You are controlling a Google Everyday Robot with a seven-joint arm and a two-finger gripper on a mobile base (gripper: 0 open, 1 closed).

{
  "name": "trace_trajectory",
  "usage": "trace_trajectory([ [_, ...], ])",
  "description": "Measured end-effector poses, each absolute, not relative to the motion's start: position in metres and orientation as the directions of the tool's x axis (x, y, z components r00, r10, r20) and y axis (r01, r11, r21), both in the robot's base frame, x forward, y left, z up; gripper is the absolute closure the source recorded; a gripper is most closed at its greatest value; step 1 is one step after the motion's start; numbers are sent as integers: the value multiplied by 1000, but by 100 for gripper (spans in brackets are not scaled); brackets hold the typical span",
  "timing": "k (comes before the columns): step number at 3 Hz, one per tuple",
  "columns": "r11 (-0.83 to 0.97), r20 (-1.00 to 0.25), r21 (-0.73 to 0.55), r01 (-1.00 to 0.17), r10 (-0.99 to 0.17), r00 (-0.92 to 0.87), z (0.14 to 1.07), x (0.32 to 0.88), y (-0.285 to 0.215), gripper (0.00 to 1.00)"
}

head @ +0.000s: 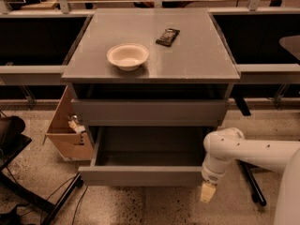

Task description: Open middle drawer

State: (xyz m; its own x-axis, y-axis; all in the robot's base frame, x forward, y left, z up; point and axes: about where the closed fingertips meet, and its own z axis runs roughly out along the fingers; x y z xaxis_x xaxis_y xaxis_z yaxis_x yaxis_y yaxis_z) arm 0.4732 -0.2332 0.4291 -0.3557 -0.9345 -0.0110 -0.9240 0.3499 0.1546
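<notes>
The grey cabinet [150, 71] stands in the middle of the camera view. Its uppermost drawer is partly open. The middle drawer [140, 175] below it is pulled well out, and its plain grey inside [150, 146] shows with nothing in it. The lowest drawer is hidden under it. My gripper [207, 191] hangs from the white arm [248, 153] at the right end of the middle drawer's front, just below its lower right corner, pointing down towards the floor.
A white bowl [127, 56] and a flat black object [167, 36] lie on the cabinet top. An open cardboard box [68, 130] stands on the floor at the cabinet's left. Dark chair legs [28, 191] are at the lower left, and a black stand leg [251, 184] is at the right.
</notes>
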Motion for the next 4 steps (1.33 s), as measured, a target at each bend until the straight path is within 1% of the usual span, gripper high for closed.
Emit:
trace_trajectory([
  [2,350,-4,167,-922,-935,-356,442,468,-233,85],
  [3,350,-4,167,-922,-935,-356,443,468,-234,100],
  [4,352,0,170,-920,-934,-358,444,463,-237,100],
])
